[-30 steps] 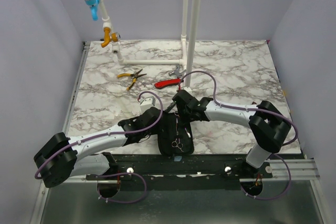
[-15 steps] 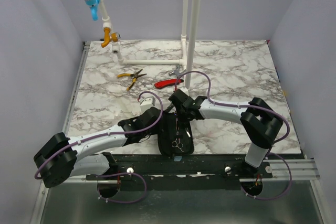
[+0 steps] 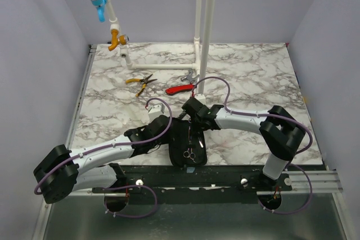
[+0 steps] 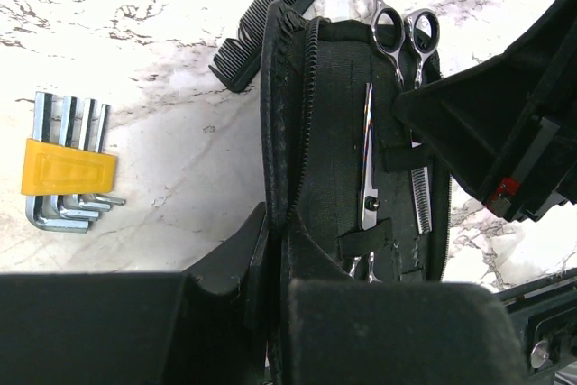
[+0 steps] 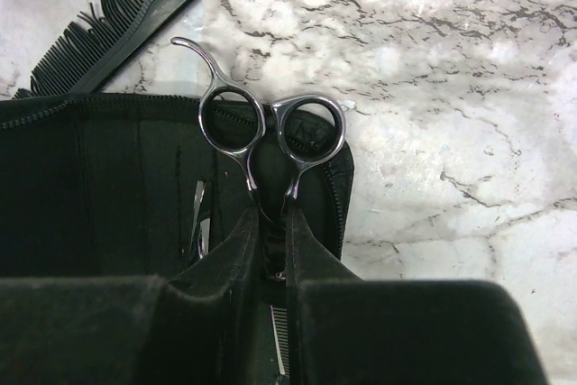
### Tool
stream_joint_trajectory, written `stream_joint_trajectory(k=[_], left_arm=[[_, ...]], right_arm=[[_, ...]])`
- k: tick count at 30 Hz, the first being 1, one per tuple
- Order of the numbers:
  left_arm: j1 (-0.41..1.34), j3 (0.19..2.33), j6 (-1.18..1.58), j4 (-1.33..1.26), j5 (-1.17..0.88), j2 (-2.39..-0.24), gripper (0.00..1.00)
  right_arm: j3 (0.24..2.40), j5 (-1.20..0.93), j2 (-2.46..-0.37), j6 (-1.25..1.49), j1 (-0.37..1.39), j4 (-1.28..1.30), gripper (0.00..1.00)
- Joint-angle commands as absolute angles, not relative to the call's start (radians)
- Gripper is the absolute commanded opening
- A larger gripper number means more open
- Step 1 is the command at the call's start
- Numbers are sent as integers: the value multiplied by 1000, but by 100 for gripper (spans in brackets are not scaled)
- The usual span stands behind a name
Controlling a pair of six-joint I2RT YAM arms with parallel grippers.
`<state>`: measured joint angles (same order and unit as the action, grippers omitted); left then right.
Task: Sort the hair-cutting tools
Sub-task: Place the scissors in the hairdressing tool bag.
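Your right gripper (image 5: 273, 242) pinches the silver scissors (image 5: 270, 132) on the open black zip case (image 4: 329, 114); your left gripper (image 4: 275, 245) clamps its edge.

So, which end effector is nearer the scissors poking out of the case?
Right. The right end effector clamps the scissors below their rings; the left end effector pinches the black case alongside.
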<state>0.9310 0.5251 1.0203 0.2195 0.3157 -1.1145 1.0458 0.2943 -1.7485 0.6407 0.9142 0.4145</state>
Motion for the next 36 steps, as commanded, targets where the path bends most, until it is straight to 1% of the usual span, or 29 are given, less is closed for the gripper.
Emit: stream_joint_trajectory(k=[1,6,12,18,24,36], left_arm=[[930,512,1026,251,403,-1107,0],[936,510,1024,249,408,-1113,0],[941,502,1025,251,423,-1098,0],[945,506,1025,247,423,-1104,0],[946,508,1028,249,429,-1104,0],[946,514,1059,263,446,-1109,0]], right_arm=[[1009,304,-1750,724,901,464,1],[1022,291,-1751,727,886,492,1],[1011,255,-1702,738,832,502,1],[1015,237,-1709,735,830,510,1],[961,210,-1696,750,833,484,1],[927,245,-1669,824,944,491,1]])
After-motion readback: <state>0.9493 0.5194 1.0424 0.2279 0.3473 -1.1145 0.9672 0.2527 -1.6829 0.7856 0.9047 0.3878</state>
